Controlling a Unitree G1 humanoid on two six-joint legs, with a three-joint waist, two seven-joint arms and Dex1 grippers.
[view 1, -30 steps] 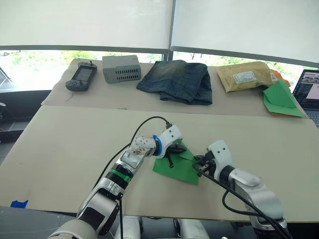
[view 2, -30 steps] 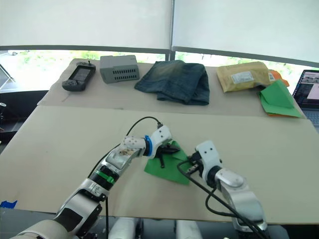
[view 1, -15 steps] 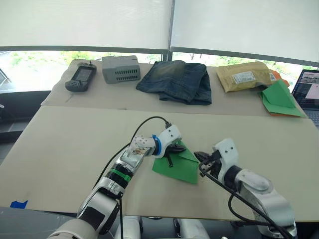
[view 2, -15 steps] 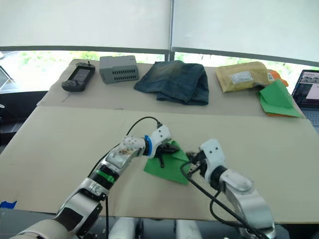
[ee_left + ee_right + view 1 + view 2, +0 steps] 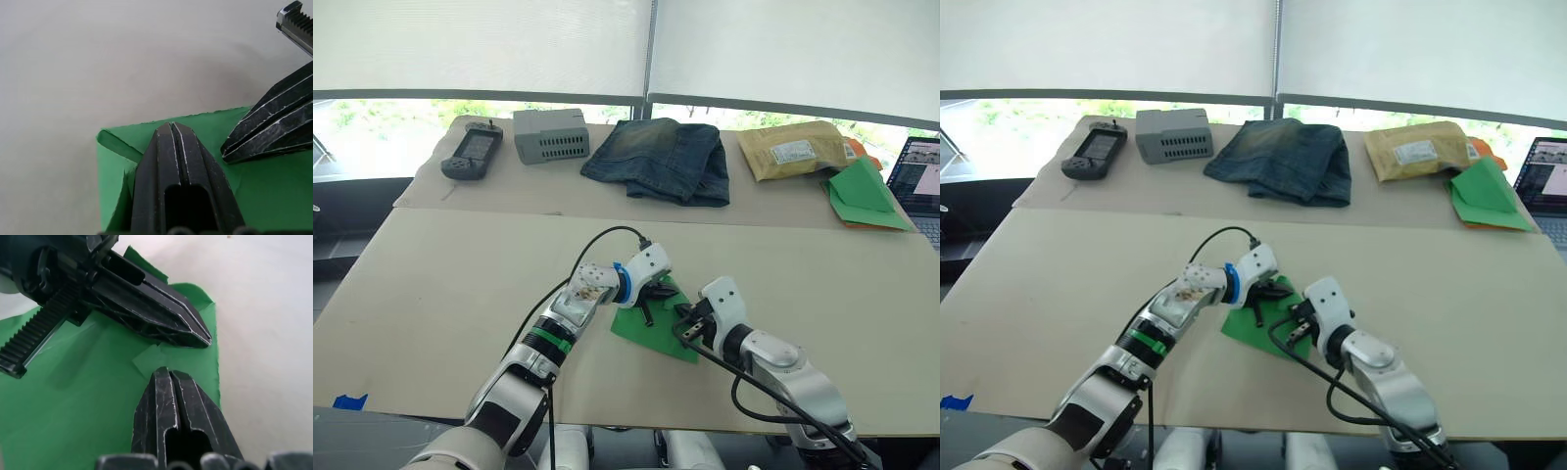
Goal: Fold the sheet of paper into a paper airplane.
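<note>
The right gripper [image 5: 685, 328], fingers pressed together, has swung back in from beside the sheet of paper [image 5: 661, 331] and now presses near its right edge — just beyond, the left gripper [image 5: 651, 302], also closed, pins the far fold on the table [image 5: 440, 284] — likely creasing.

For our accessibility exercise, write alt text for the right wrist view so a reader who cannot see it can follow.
Two closed black pincers press on a creased bright green sheet of paper lying on a pale table. The right pincer rises from the bottom edge, and the left pincer reaches in from the upper left, their tips close together near the paper's edge.
</note>
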